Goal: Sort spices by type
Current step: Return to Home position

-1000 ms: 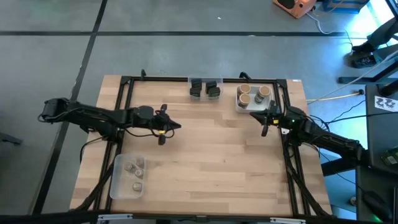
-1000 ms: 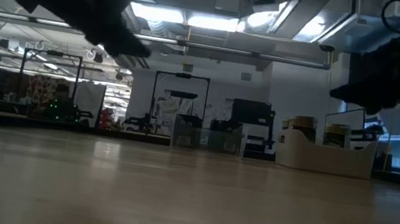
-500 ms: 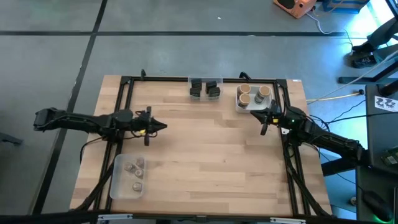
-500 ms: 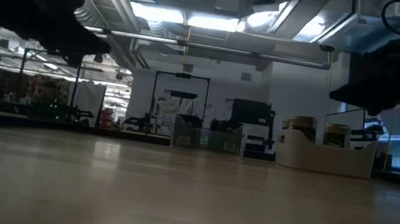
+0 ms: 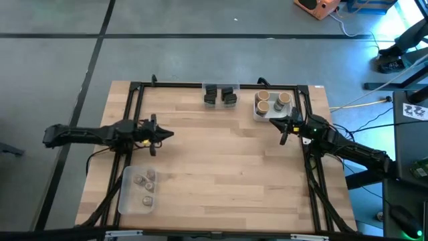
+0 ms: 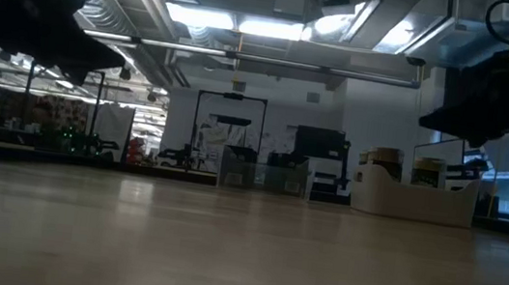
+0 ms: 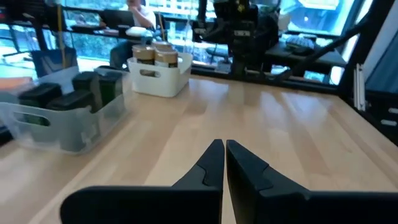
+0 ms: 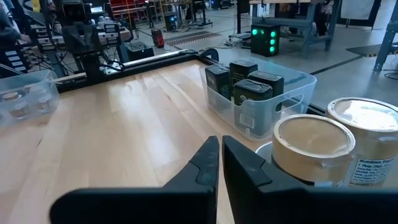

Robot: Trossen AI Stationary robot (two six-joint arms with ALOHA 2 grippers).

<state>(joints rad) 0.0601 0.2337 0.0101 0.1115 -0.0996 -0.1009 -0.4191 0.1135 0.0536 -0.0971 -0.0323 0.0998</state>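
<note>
Four dark boxy jars [image 5: 221, 95] stand in a clear tray at the table's far edge, also shown in the right wrist view [image 8: 245, 84]. Three round tan-topped jars [image 5: 271, 102] sit in a white tray beside them. Tiny brown-topped jars [image 5: 144, 187] lie in a clear tray near the table's near left corner. My left gripper [image 5: 166, 136] hangs shut over the table's left part, its fingers [image 7: 211, 163] touching nothing. My right gripper [image 5: 281, 127] hovers shut just near of the white tray, with the tan-topped jars [image 8: 314, 146] close beside its fingers [image 8: 208, 158].
A black frame [image 5: 134, 107] runs along the table's edges. The wide middle of the wooden table [image 5: 221, 161] lies between both arms. In the low view the arms show only as dark shapes, the left arm [image 6: 36, 18] and the right arm [image 6: 494, 94], above the tabletop.
My left arm has drawn back toward the table's left edge, its shut gripper sliding from near the table's middle to the left part. The right arm and all jars have stayed put.
</note>
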